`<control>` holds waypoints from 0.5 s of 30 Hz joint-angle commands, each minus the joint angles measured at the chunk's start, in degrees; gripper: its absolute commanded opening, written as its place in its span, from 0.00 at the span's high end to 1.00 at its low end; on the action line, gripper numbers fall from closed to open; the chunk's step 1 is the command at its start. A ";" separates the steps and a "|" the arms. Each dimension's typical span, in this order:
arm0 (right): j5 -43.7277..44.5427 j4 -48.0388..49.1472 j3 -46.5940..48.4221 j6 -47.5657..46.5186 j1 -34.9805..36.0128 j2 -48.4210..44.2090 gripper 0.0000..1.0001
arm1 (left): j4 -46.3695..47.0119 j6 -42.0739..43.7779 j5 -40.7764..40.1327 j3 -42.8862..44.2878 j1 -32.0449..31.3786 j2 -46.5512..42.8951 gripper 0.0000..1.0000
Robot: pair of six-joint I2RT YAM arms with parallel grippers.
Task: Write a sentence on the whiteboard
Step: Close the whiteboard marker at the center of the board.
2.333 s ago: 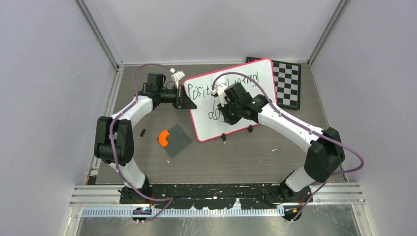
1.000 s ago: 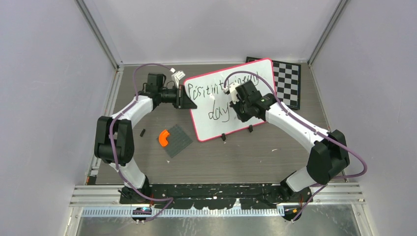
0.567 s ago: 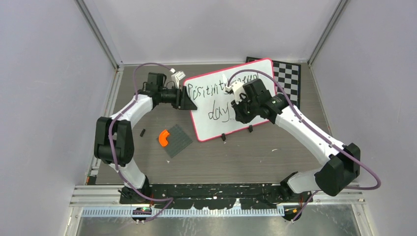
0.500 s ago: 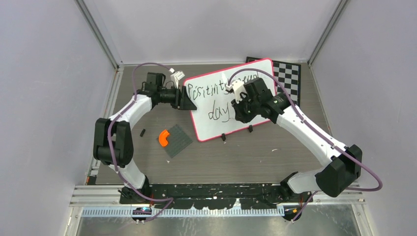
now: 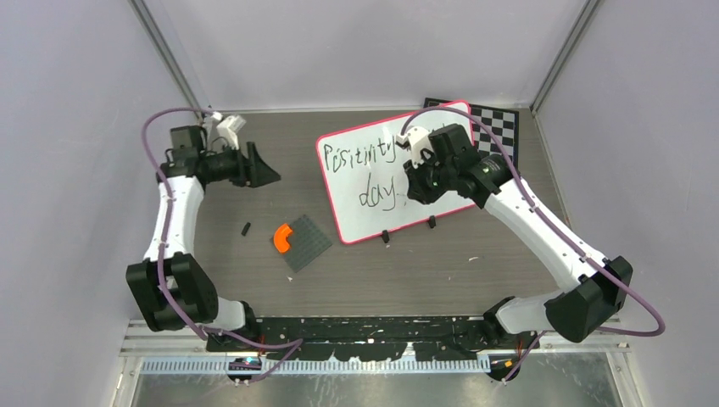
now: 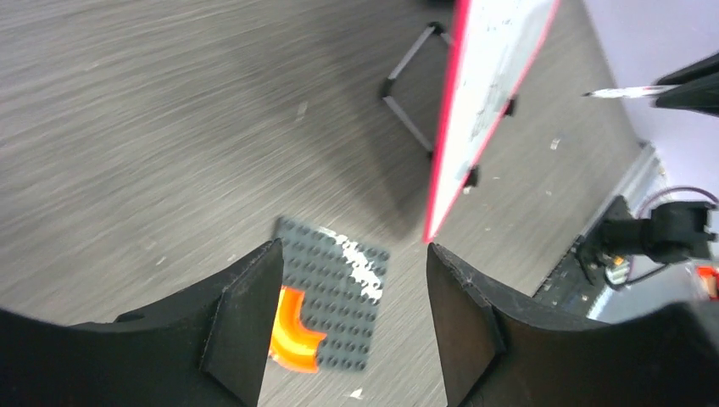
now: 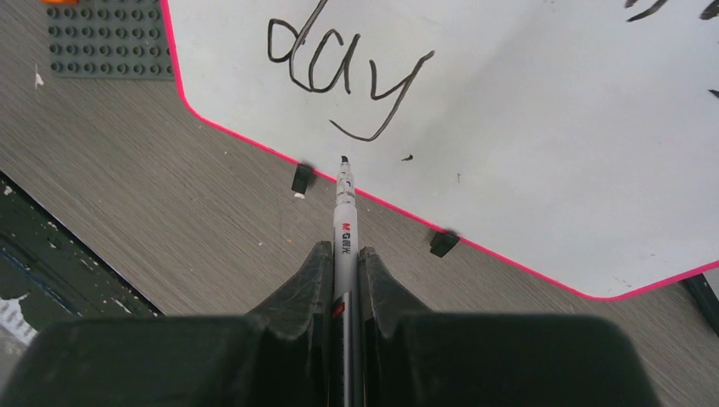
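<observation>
Table | whiteboard sentence end hid by R arm | R jaws grip marker | L jaws apart

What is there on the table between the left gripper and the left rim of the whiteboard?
Nothing: the top external view shows only bare table between the left gripper and the whiteboard.

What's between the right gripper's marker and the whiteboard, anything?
Nothing visible. The right gripper holds the marker with its tip pointing at the whiteboard near the word day. The left wrist view shows only open air between tip and board.
</observation>
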 commanded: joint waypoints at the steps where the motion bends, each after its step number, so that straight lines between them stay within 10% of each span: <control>1: 0.43 1.16 3.34 3.12 -1.28 -1.99 1.00 | -20.66 18.30 -7.34 2.95 6.76 -2.01 0.36; 15: -2.64 1.52 3.30 4.87 -1.62 -0.99 1.00 | -13.09 31.32 -31.32 -10.74 11.10 -3.03 0.42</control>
